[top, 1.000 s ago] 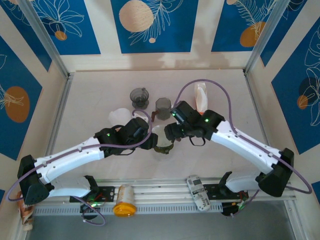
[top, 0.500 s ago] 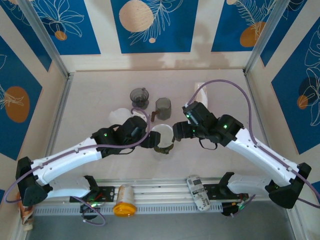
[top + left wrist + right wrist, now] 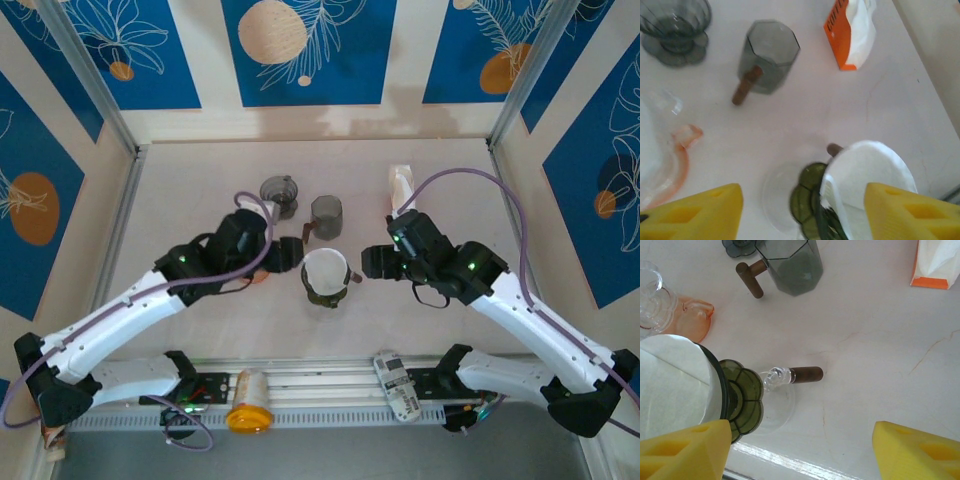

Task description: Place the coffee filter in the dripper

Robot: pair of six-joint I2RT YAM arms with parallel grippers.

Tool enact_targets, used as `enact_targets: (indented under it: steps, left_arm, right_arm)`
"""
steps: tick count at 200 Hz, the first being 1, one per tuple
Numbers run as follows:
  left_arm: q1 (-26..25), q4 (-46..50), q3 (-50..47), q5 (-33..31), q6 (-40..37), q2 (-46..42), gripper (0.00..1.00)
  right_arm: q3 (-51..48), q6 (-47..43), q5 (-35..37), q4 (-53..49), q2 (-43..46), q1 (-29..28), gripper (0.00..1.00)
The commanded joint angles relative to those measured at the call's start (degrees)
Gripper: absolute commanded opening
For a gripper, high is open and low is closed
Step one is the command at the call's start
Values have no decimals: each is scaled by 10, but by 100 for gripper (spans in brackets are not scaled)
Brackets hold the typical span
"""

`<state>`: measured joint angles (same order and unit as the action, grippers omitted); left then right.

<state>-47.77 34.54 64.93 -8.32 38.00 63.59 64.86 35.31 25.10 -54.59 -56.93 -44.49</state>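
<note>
Surface (image 3: 200,180): pale beige, matt, with faint hairline marks seen in the right wrist view. Bounded left and right by metal posts (image 3: 90,75) that slant up from the far corners.

Walls: light wood-toned panels carrying blue panels (image 3: 300,50) with white leaf outlines and tan or orange discs.

Near edge: metal rail (image 3: 320,385) across the front, holding a yellow-capped bottle (image 3: 248,400) on its side and a small printed pack (image 3: 397,385).

Coffee filter (image 3: 324,268): white, open-mouthed, sits inside the green dripper (image 3: 742,400) at mid-surface. Dripper rests on a clear glass base (image 3: 777,412) with a brown wooden handle (image 3: 806,373) pointing right.

Far of centre: grey glass dripper (image 3: 280,192), then an octagonal grey cup (image 3: 326,212) with a wooden handle just to its right. Orange-and-white pack (image 3: 401,188) further right, well apart from the cup. Clear jug with orange handle (image 3: 682,150) left of the green dripper, partly hidden under the left arm (image 3: 130,310).

Left jaws: apart, holding nothing, just left of the dripper.

Right jaws: spread wide, holding nothing, just right of the dripper.
</note>
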Motion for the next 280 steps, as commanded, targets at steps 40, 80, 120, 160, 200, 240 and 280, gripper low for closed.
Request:
enact_targets:
  steps: [40,80,120,160,200,240,280]
  left_arm:
    - [69,60,193,51,-99,153,61]
    - [108,78,298,79,-117,301,54]
    - [122,111,405,86,-139,431,52]
    - [128,134,457,82,-142,521,56]
    - [130,149,500,82,-147,576,58]
    - [133,179,525,65,-153,613,56]
    - [133,185,533,59,-151,638,50]
  right_arm:
    - [-16,8,-10,6,20,14,75]
    - [-18,4,-17,-1,30,26,75]
    - [-13,-2,-22,-15,34,38,75]
    - [-10,-7,-23,-25,41,49,75]
    - [-21,-6,-32,-25,51,62,75]
    - [-38,-9,-39,-17,70,71,75]
    - [-51,-17,-54,-13,79,89,75]
